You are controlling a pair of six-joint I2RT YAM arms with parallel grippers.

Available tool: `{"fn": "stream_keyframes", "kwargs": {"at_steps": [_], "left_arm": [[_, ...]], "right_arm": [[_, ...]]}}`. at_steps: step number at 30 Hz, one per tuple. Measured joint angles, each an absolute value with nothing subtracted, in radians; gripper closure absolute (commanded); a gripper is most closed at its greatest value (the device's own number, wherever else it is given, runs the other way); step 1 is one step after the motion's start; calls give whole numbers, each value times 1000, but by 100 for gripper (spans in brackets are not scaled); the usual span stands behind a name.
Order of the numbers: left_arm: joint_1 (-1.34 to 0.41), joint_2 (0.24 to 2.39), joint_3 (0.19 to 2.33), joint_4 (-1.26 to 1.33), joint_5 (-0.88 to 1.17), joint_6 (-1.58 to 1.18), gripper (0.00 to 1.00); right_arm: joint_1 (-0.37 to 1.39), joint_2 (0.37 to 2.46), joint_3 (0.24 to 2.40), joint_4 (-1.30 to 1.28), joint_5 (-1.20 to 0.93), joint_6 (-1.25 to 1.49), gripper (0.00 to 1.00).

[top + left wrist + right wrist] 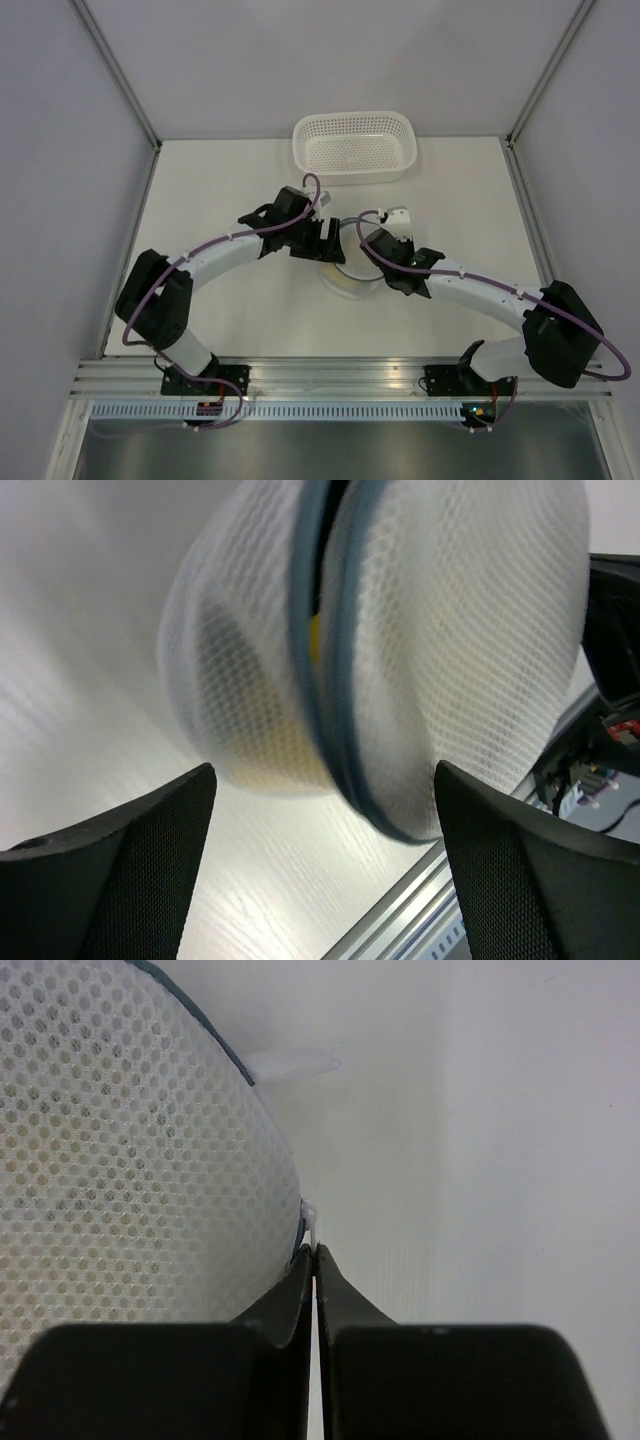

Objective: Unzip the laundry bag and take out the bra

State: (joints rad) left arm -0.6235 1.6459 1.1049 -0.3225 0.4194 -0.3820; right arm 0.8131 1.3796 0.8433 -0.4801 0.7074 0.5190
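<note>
Ahead of the left gripper [322,770] the laundry bag [400,650] fills the way

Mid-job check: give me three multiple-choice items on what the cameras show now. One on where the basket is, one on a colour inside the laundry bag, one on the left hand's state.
1. Where is the white basket?
A) at the far edge of the table
B) between the arm bases
C) beside the right arm's base

2. What colour shows through the gap in the zipper rim of the laundry bag?
A) red
B) yellow
C) green

3. How is the left hand?
A) open, the bag ahead between its fingers
B) shut on the bag
C) shut on the basket

Answers:
1 A: the top view shows it at the back edge.
2 B: a yellow sliver of the bra shows in the left wrist view.
3 A: its fingers stand wide apart, pinching nothing.
</note>
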Motion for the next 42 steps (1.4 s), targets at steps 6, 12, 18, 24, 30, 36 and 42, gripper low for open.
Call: {"fn": "stream_keyframes", "kwargs": {"at_steps": [6,12,18,24,30,36,42], "left_arm": [[-624,1409,912,-281,253,-557,5],[-647,1190,686,-117,211,-770,5],[-661,1208,644,-6,230,-899,7],[-681,1278,628,140,263,-973,24],[-687,1352,628,204,280,-1008,74],[-687,1369,628,231,284,-1016,92],[-692,1369,628,236,263,-1016,93]], "right_arm": [[810,1331,787,-434,545,500,99],[808,1296,726,-322,151,435,100],[809,1280,719,-225,-102,398,100],[809,1274,719,-172,-198,392,100],[809,1274,719,-144,-236,392,100],[809,1274,724,-188,-191,392,99],[816,1268,776,-294,-62,390,99]]}}
